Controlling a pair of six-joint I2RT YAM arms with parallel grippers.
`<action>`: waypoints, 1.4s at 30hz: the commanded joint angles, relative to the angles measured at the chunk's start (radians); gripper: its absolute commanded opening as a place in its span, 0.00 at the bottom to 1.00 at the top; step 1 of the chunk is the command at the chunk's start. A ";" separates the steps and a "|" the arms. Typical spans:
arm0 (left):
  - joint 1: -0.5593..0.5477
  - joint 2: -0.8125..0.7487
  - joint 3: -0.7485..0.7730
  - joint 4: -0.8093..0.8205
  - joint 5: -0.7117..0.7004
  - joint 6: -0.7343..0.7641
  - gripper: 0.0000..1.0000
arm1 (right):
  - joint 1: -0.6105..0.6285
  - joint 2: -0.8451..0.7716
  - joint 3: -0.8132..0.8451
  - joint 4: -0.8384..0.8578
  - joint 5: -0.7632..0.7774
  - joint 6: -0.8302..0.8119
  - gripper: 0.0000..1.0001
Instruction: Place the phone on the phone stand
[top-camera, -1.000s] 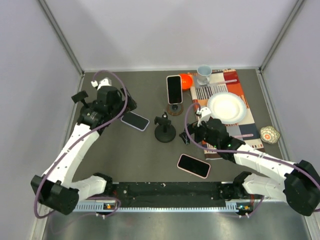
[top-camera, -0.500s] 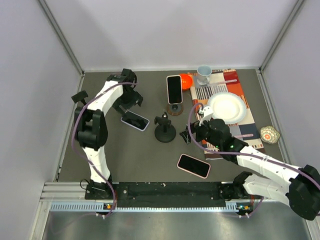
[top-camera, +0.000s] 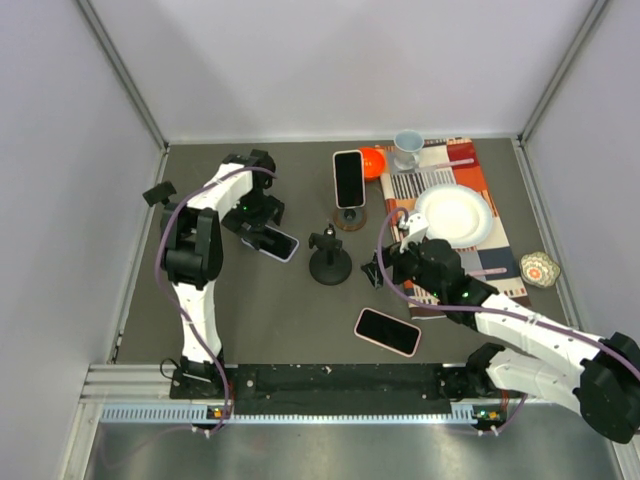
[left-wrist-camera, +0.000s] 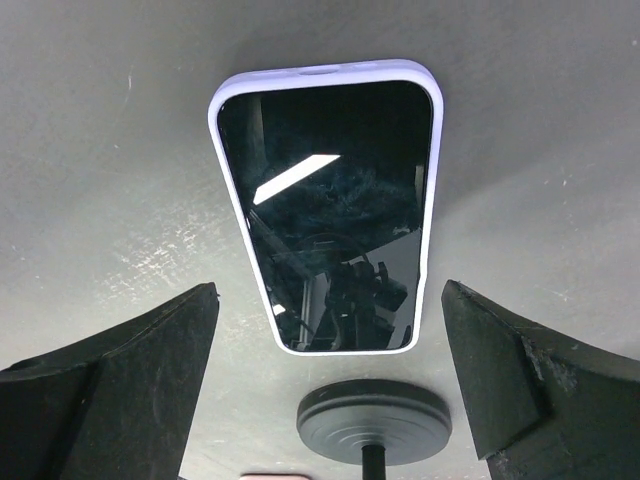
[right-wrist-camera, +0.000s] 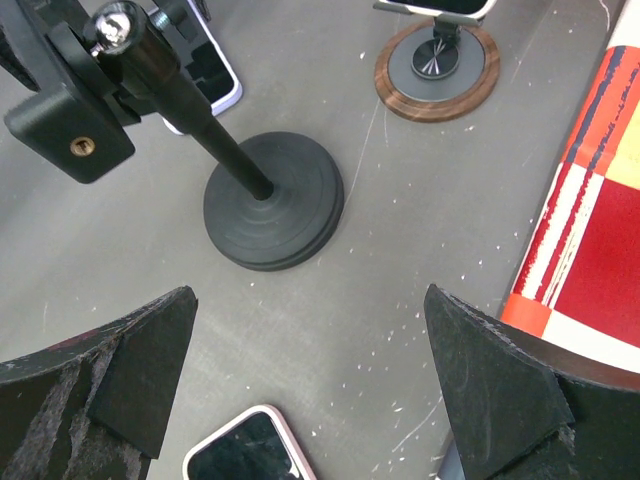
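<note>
Phone (left-wrist-camera: 325, 215) lies flat under the left gripper (left-wrist-camera: 325, 305), jaws wide apart. Go straight down and pinch its long sides. Right gripper (right-wrist-camera: 308, 300) has its jaws apart too

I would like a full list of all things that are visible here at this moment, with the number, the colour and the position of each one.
lilac-cased phone: 1, black screen, flat at the left, under the left gripper
pink-cased phone: 1, black screen, flat, near front middle
standing phone: 1, light case, on a wooden-base stand, back middle
black stand: 1, black, empty, centre
placemat: 1, red, white and dark pattern, right
plate: 1, white, on the placemat
cup: 1, pale blue, back edge of the placemat
bowl: 1, orange, beside the standing phone
small dish: 1, patterned, far right
left gripper: 1, black, open
right gripper: 1, black, open, near the black stand
</note>
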 joint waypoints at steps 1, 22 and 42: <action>0.014 0.020 0.016 -0.015 -0.004 -0.071 0.99 | -0.004 -0.028 -0.003 0.020 0.018 -0.013 0.96; 0.035 0.098 -0.045 0.016 0.014 -0.123 0.99 | -0.002 -0.020 -0.004 0.026 0.016 -0.013 0.96; 0.035 -0.032 -0.275 0.186 -0.035 -0.194 0.63 | -0.002 -0.012 -0.005 0.026 0.038 -0.008 0.96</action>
